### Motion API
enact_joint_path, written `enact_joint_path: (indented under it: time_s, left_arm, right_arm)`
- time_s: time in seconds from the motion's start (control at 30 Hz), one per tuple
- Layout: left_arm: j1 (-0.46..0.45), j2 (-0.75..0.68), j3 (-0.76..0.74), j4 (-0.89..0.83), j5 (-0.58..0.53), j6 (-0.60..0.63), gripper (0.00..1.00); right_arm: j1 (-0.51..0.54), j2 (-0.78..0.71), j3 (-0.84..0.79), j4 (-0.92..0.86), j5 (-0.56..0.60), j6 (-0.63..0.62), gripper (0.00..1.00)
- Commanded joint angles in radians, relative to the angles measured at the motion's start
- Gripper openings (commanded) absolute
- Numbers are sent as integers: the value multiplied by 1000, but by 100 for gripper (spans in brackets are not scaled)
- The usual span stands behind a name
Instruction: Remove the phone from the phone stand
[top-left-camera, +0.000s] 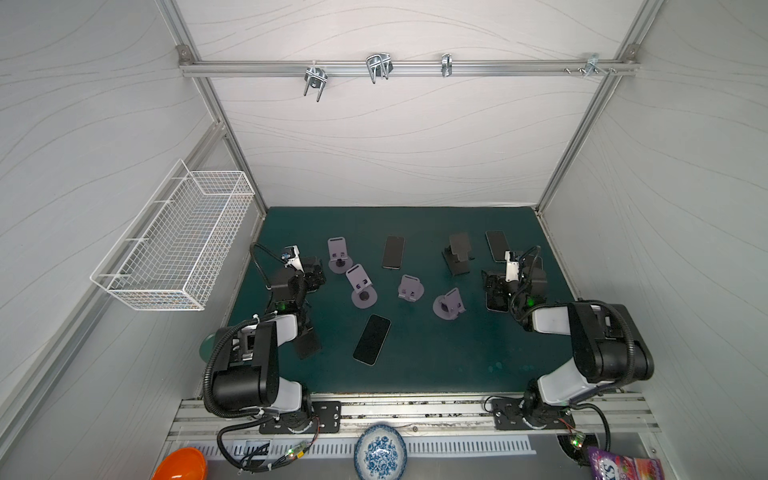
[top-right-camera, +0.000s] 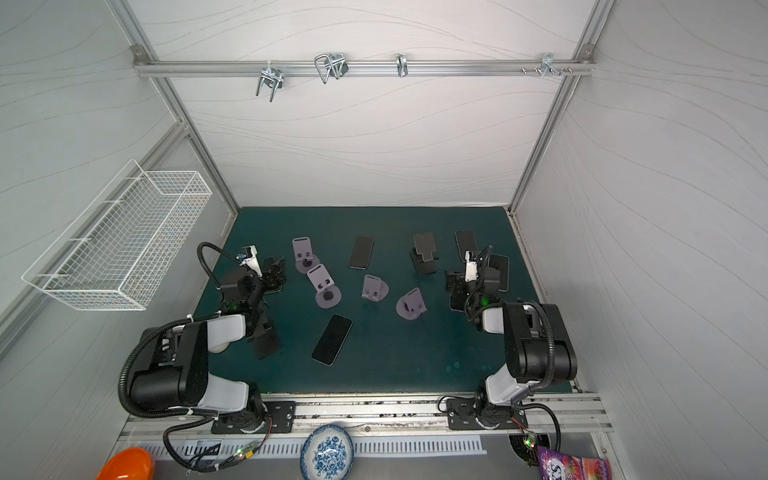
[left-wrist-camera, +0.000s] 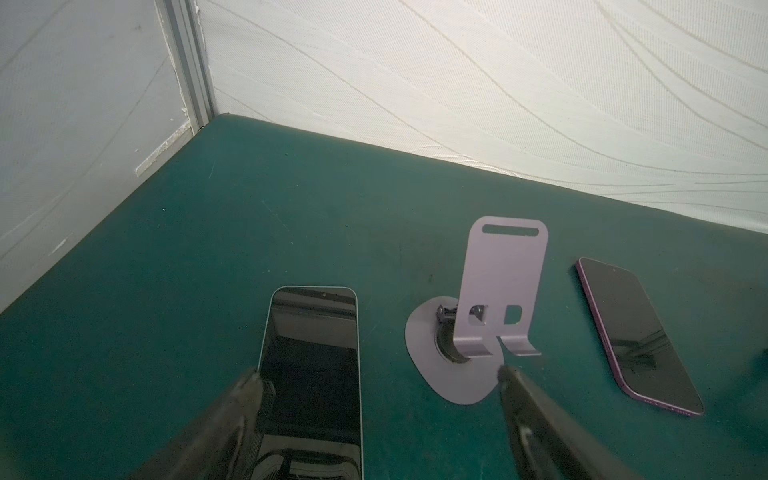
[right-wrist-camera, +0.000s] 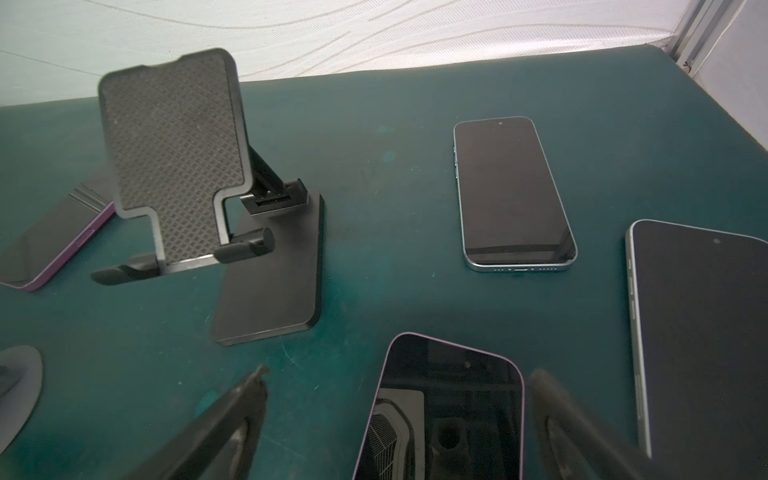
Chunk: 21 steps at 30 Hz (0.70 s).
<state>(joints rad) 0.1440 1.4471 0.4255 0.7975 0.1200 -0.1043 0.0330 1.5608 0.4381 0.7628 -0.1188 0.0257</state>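
Observation:
My left gripper (left-wrist-camera: 380, 374) is open and hangs low over a pale-edged phone (left-wrist-camera: 311, 365) that lies flat on the green mat; neither finger touches it. Beside it a purple phone stand (left-wrist-camera: 494, 299) stands bare. My right gripper (right-wrist-camera: 401, 376) is open above a purple-edged phone (right-wrist-camera: 449, 407), which also lies flat, nearer one finger. A black phone stand (right-wrist-camera: 178, 153) next to it holds nothing. In both top views the left gripper (top-left-camera: 313, 270) is at the mat's left edge and the right gripper (top-left-camera: 492, 286) at its right.
Several purple stands (top-left-camera: 361, 286) sit mid-mat, all bare. More phones lie flat: (top-left-camera: 393, 252), (top-left-camera: 372, 339), (right-wrist-camera: 513, 195), (right-wrist-camera: 702, 332). A black plate (top-left-camera: 309, 343) shows under the left arm. A wire basket (top-left-camera: 178, 249) hangs on the left wall.

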Motion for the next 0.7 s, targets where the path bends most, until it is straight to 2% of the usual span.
enact_joint_path:
  time_s: [0.0,0.1,0.17,0.23,0.67]
  left_arm:
    - [-25,48,-17,17,-27,29,91]
    - [-87,108,-31,111,-89,85,94]
    - [-108,91,11,-7,-114,102,99]
    - [-112,107,12,18,-186,79,99]
    - [-118,107,8,24,-197,84,99]
  right_arm:
    - [15,9,11,19,30,-26,99]
    - [26,10,15,11,50,-29,99]
    - [33,9,19,5,60,-34,99]
    - [34,9,19,4,64,-35,99]
    - [34,10,19,4,64,-37,99]
